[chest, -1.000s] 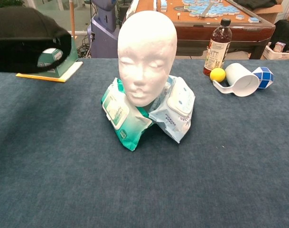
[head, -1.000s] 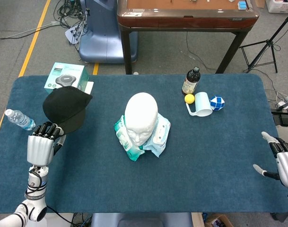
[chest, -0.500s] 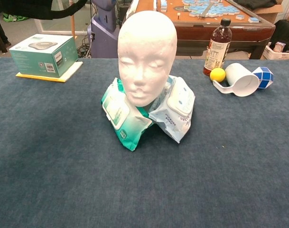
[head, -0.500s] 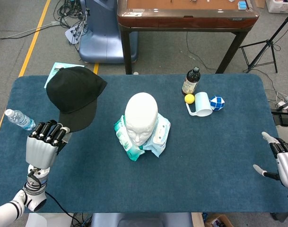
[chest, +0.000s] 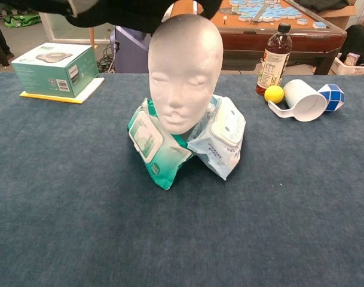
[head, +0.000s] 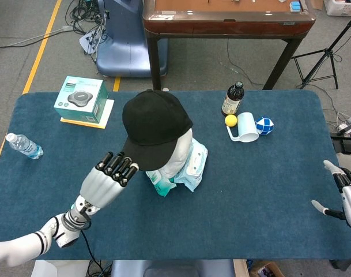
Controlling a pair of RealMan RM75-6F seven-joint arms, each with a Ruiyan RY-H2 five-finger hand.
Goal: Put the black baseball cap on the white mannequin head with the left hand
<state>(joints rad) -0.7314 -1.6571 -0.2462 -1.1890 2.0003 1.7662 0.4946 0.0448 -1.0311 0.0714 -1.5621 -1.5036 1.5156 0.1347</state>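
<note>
The black baseball cap [head: 154, 128] hangs in the air just above the white mannequin head [head: 182, 145], covering most of it from above. My left hand [head: 108, 179] grips the cap by its brim at the near left. In the chest view the cap [chest: 128, 12] runs along the top edge, above the mannequin head [chest: 184, 72], whose face is in its shadow. The mannequin head stands upright on packs of wet wipes [chest: 161, 149]. At the table's right edge my right hand [head: 348, 196] stays open and holds nothing.
A teal box [head: 81, 99] sits at the back left, a water bottle [head: 24, 145] at the left edge. A dark bottle [head: 233, 98], a yellow ball [head: 230, 120], a tipped white mug [head: 246, 128] and a blue-white ball [head: 265, 125] cluster at the back right.
My left hand has carried the cap from the table's left side rightward, over the mannequin head. The teal box is uncovered again. The right hand has stayed still.
</note>
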